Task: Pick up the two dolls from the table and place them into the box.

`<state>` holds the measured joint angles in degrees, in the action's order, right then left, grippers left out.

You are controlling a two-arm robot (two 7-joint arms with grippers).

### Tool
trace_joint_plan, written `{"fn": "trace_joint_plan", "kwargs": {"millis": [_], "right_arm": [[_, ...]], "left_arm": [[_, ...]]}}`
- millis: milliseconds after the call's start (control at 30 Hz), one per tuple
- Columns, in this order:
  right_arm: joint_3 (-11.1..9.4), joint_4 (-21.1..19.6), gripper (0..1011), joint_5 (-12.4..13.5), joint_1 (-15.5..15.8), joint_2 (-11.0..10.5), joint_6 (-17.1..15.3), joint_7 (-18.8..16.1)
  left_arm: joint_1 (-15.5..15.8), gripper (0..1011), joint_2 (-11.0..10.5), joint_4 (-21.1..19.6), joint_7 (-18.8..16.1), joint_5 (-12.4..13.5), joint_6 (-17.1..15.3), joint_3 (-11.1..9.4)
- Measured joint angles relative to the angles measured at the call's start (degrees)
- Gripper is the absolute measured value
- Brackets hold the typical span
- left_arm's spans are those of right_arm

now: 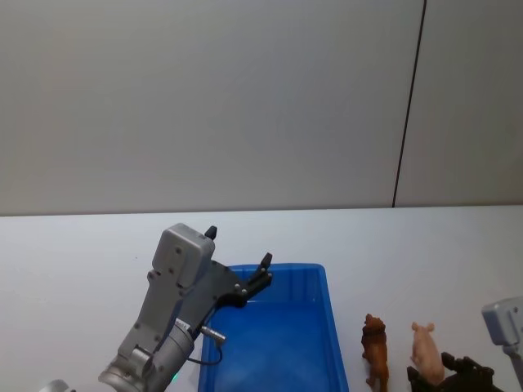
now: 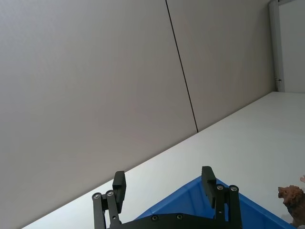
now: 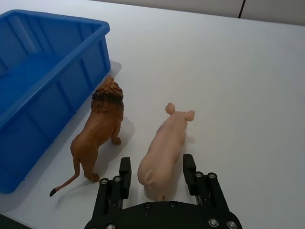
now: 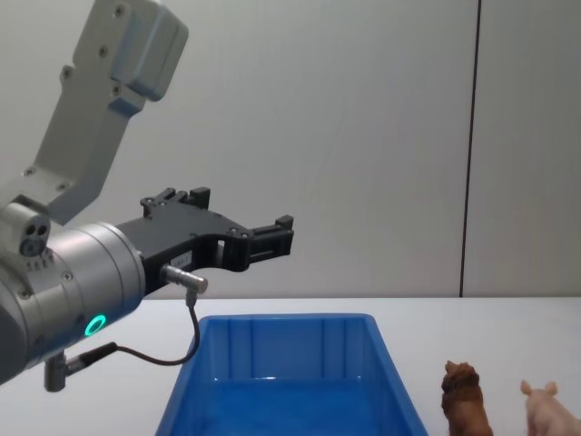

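The blue box [image 1: 278,269] stands on the white table [image 1: 73,253], and its visible inside holds nothing. To its right stand the two dolls, a reddish-brown lion [image 1: 375,341] and a pale pink pig [image 1: 424,349]. In the right wrist view the lion [image 3: 101,128] is nearest the box wall [image 3: 62,90], with the pig [image 3: 167,140] beside it. My right gripper [image 3: 157,171] is open, low over the table, one finger on each side of the pig's hindquarters; whether they touch it is unclear. My left gripper [image 1: 239,247] hangs open and empty above the box's far left corner.
A plain grey wall with a dark vertical seam [image 1: 409,106] rises behind the table. Bare tabletop lies left of the box and beyond the dolls. The chest view shows the left arm's large grey housing [image 4: 64,282] above the box's left side.
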<state>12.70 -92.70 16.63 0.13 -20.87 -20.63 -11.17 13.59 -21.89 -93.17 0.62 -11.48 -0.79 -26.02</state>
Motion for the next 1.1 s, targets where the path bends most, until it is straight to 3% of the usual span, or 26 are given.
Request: {"fn": "trace_joint_plan", "kwargs": {"millis": [133, 167, 367, 867, 1100], "right_arm": [[0.02, 0.61, 586, 0.25, -0.31, 0.25, -0.55, 0.1], [0.03, 0.8, 518, 0.31, -0.38, 0.35, -0.67, 0.18], [-0.02, 1.12, 374, 0.4, -0.64, 0.57, -0.69, 0.73], [-0.19, -0.67, 369, -1.57, -1.23, 0.83, 3.65, 1.99], [-0.09, -2.39, 369, -2.62, -2.69, 1.24, 5.33, 0.1]], "left_arm": [[0.0, 1001, 0.0, 0.0, 0.0, 0.0, 0.0, 0.0], [0.0, 1001, 0.0, 0.0, 0.0, 0.0, 0.0, 0.0], [0.0, 1001, 0.0, 0.0, 0.0, 0.0, 0.0, 0.0], [0.0, 1001, 0.0, 0.0, 0.0, 0.0, 0.0, 0.0], [0.0, 1001, 0.0, 0.0, 0.0, 0.0, 0.0, 0.0]]}}
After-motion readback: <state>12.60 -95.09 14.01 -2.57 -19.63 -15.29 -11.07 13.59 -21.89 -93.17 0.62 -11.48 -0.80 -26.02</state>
